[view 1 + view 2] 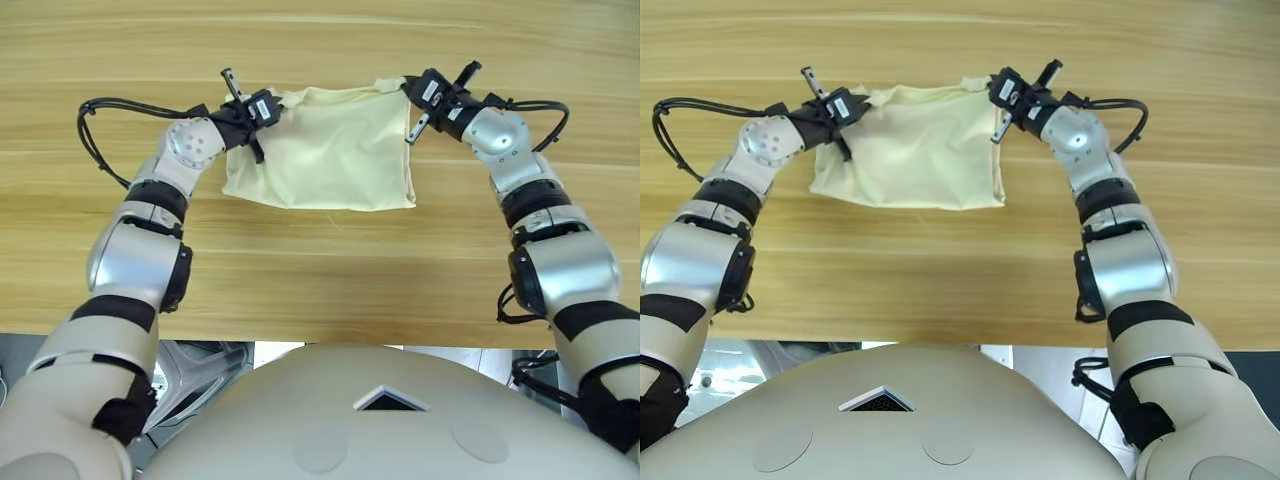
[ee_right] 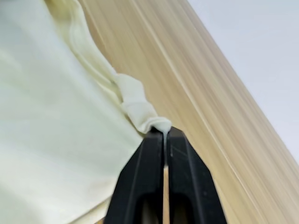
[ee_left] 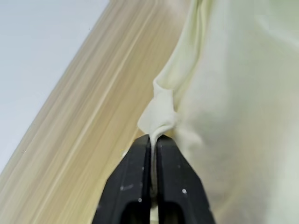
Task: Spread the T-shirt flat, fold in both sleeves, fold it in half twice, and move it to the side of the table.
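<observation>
T-shirt [image 1: 325, 150] in left claw [image 3: 153, 138], right claw [image 2: 164, 131]

Light wooden table [image 1: 320, 290]; grey floor [image 1: 20, 350] below it.

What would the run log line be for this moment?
left tool: shut on T-shirt far-left corner | right tool: shut on far-right corner | T-shirt: folded rectangle, mid table | stage: not yet moved aside

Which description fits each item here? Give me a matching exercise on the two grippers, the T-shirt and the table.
1. left gripper
2. right gripper
3. T-shirt
4. table

A. light wood
B. pale yellow, folded
C. fingers shut on the T-shirt's far right corner
D. fingers shut on the T-shirt's far left corner

Pairs: 1-D, 2-C, 3-B, 4-A
</observation>
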You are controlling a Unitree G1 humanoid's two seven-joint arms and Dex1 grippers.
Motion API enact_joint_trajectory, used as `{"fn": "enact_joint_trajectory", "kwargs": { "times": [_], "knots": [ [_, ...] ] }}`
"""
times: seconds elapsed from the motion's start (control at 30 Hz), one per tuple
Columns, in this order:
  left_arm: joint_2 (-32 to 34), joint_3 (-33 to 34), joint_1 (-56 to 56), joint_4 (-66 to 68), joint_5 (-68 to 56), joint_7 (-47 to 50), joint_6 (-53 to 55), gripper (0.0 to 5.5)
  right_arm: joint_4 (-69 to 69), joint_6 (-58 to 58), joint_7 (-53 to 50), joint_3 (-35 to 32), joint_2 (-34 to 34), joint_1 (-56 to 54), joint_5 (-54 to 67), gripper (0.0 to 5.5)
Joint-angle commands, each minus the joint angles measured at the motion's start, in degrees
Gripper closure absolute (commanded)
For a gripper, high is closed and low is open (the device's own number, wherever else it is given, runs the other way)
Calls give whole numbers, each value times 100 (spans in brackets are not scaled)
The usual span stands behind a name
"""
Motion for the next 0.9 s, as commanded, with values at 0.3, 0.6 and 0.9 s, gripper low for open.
{"fn": "enact_joint_trajectory", "kwargs": {
  "times": [0.3, 0.6, 0.9],
  "knots": [
    [-268, 525, -336, 313, -170, 106, 671, 379, 760, 295, -621, -92, 417, -324, -250, 550],
    [-336, 848, -308, 400, -299, 417, 1166, 245, 974, 478, -1365, -398, 629, -312, -137, 390],
    [-737, 2347, 272, -1177, -3223, -2722, -796, 110, 442, -397, -1284, -1272, 303, -289, 628, 228]
  ]
}}
